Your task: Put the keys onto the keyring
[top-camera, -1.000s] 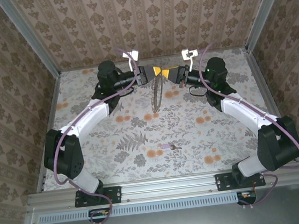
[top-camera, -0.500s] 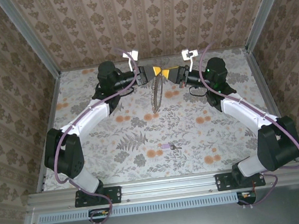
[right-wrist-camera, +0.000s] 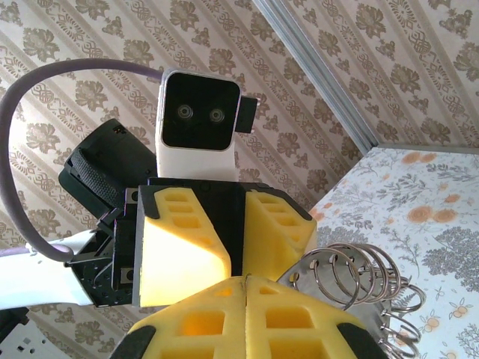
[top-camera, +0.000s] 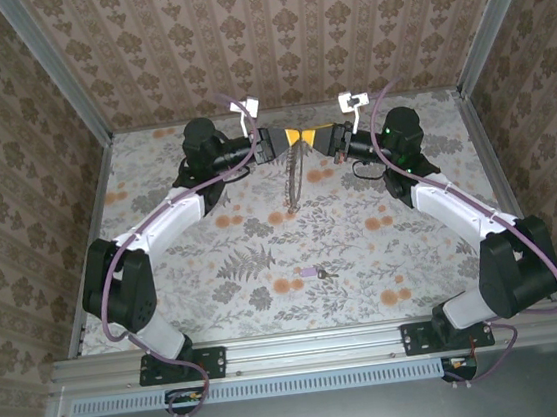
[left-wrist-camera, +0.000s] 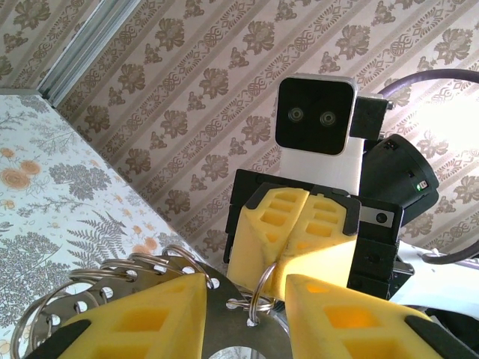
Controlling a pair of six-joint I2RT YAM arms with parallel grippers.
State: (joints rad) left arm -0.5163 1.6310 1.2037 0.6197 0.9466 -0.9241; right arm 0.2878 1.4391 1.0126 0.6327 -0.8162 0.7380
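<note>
Closure is seen at the right gripper (top-camera: 309, 137), whose yellow pads (right-wrist-camera: 187, 321) are pressed flat together. A split ring of the keyring (top-camera: 292, 179) appears to be pinched at their tip. Nose to nose with it, the left gripper (top-camera: 285, 135) is set with its own pads apart, and the keyring's perforated metal band is lodged in the gap between them. Whether the band is squeezed there or only straddled cannot be told.

From that meeting point, above the far half of the table (top-camera: 166, 282), the keyring is hung downward, so that in the top view its long axis runs from the grippers toward the near edge, nearly edge-on. The key (top-camera: 308, 275) is found lying flat on the table, well apart from both grippers, on the near side and almost in line with the loop, with its blade pointed to the right. It is judged about equally reachable by either arm. As the right gripper is taken up with the ring, the fetch is judged better given to the left.
</note>
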